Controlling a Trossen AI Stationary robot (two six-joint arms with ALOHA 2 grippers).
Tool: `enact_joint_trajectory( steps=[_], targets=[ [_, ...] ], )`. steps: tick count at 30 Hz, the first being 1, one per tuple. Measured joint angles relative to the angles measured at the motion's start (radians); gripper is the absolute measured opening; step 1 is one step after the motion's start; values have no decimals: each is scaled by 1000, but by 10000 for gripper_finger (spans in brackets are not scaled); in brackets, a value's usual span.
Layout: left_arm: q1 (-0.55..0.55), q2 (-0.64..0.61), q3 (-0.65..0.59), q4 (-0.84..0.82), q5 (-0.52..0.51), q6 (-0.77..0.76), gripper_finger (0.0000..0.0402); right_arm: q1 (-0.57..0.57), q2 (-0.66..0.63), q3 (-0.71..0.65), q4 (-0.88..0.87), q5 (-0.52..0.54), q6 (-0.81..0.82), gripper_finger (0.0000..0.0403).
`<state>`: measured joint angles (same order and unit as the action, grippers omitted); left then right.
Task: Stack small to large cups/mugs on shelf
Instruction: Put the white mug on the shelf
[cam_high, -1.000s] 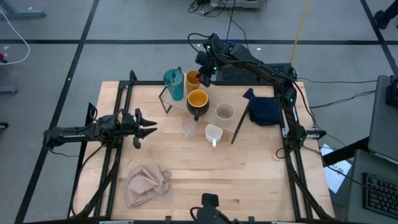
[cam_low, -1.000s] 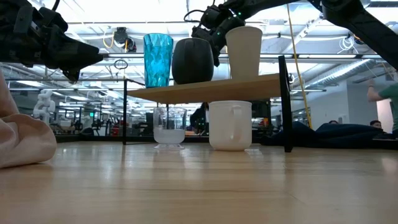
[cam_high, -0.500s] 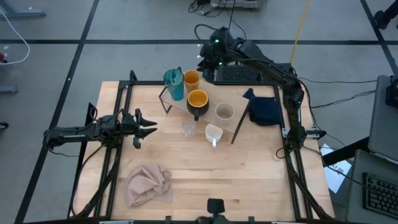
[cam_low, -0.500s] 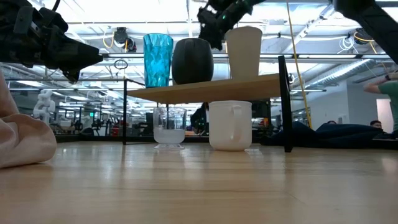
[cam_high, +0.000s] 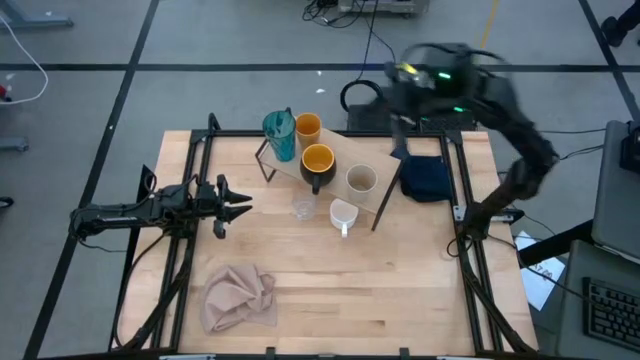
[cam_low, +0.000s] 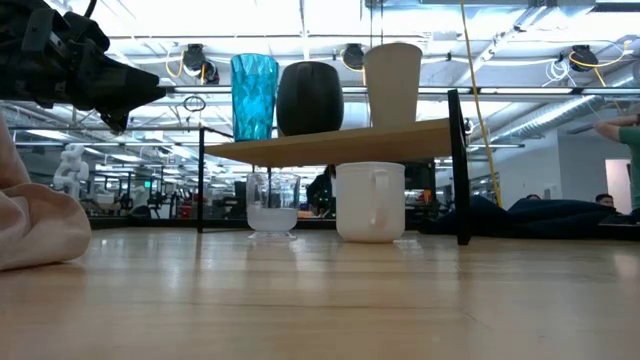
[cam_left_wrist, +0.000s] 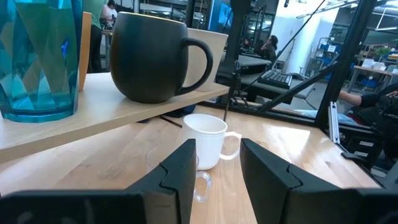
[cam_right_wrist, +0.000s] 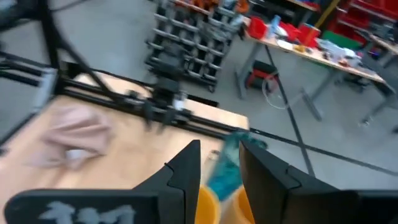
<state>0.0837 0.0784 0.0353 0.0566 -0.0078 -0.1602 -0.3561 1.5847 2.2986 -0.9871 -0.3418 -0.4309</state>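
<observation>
Four vessels sit on the light-wood shelf board (cam_high: 335, 165); the white handled mug (cam_high: 343, 214) and tiny clear glass (cam_high: 303, 208) wait below on the counter. Right pincer (cam_right_wrist: 216, 167) — part-open, empty — hangs above the shelf's far side; left pincer (cam_left_wrist: 217, 167), part-open and empty, faces the shelf. Next: grasp the mug.
</observation>
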Motion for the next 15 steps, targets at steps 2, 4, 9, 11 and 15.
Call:
enact_joint_trajectory(
  steps=[2, 4, 9, 11, 15],
  targets=[
    [0, 0, 0, 0, 3, -6, 124, 32, -53, 0, -58, 0, 23, 102],
    [0, 0, 0, 0, 4, -6, 124, 56, -101, -7, -116, 1, 72, 102],
    [0, 0, 0, 0, 4, -6, 124, 131, -223, -160, -168, 92, 149, 95],
    [0, 0, 0, 0, 4, -7, 124, 161, -282, -282, -160, 136, 154, 91],
    [0, 0, 0, -1, 5, -25, 124, 191, -438, -598, -26, 193, 183, 83]
  ],
)
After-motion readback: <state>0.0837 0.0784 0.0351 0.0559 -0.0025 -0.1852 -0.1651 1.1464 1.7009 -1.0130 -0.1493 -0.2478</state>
